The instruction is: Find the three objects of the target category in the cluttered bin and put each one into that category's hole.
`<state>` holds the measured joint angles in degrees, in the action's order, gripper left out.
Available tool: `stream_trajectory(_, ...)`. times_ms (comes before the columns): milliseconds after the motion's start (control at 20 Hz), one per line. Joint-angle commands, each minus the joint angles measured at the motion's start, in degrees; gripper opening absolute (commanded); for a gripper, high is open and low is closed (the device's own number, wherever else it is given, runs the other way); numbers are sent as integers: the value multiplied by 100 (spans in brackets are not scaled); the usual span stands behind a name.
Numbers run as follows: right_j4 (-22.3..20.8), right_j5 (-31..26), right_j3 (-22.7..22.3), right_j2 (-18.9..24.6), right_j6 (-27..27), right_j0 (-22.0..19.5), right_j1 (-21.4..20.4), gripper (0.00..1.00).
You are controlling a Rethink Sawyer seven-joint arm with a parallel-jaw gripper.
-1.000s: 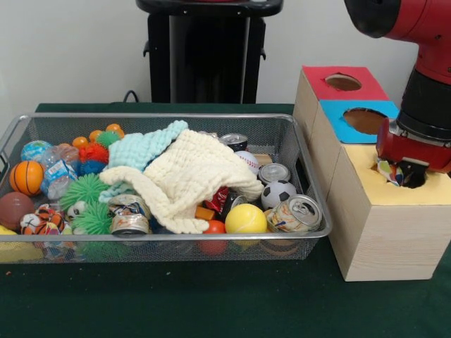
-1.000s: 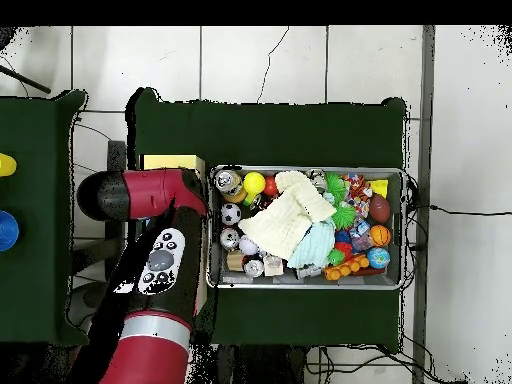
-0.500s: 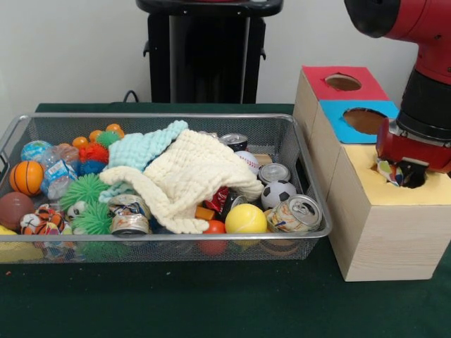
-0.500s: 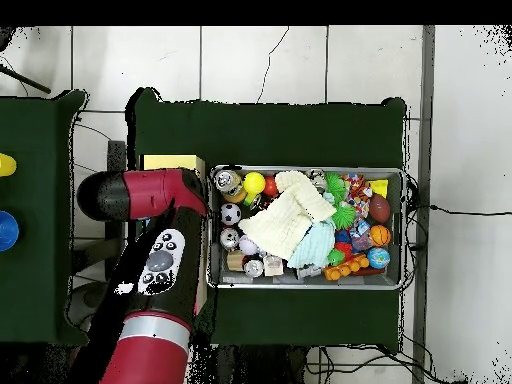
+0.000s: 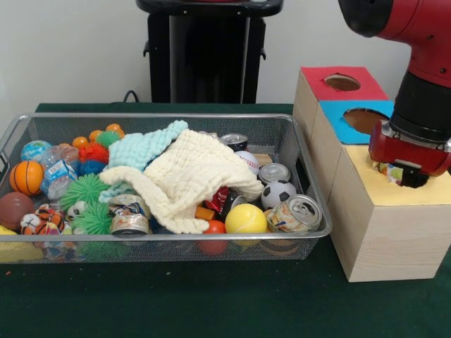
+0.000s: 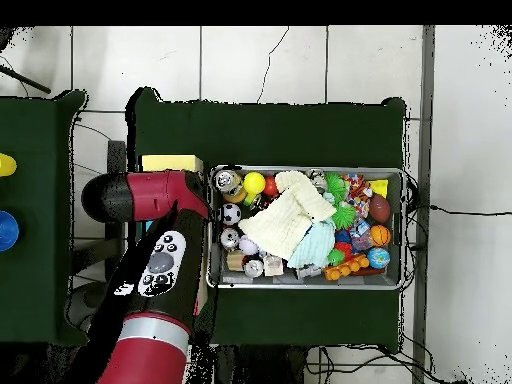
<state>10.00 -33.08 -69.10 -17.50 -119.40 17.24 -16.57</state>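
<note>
My gripper (image 5: 403,176) hangs under the red wrist, right over the dark hole (image 5: 413,182) in the yellow-topped wooden box (image 5: 423,196). A small many-coloured thing (image 5: 390,171) shows at the gripper's left side, just above the box top; whether it is held I cannot tell. The wire bin (image 5: 162,116) to the left holds cans (image 5: 296,211), a yellow ball (image 5: 245,219), a football (image 5: 279,192) and a cream cloth (image 5: 190,172). In the overhead view the red arm (image 6: 150,195) hides the gripper beside the bin (image 6: 305,168).
Behind the yellow box stand a blue-topped box (image 5: 352,125) and a red-topped box (image 5: 324,88), each with a round hole. A teal cloth (image 5: 144,146), green spiky balls (image 5: 84,189) and a small basketball (image 5: 26,177) fill the bin's left half.
The wrist has shifted slightly above the yellow box; the coloured thing shows less than before. The bin's contents have not moved.
</note>
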Motion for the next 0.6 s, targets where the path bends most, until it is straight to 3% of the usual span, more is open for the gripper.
stream_trajectory(50, 209, -85, -709, 665, -1170, 102, 653, 100)
stream_trajectory(400, 203, -156, -686, 654, -1144, 114, 643, 100)
stream_trajectory(600, 211, -540, -614, 629, -1072, 101, 524, 100)
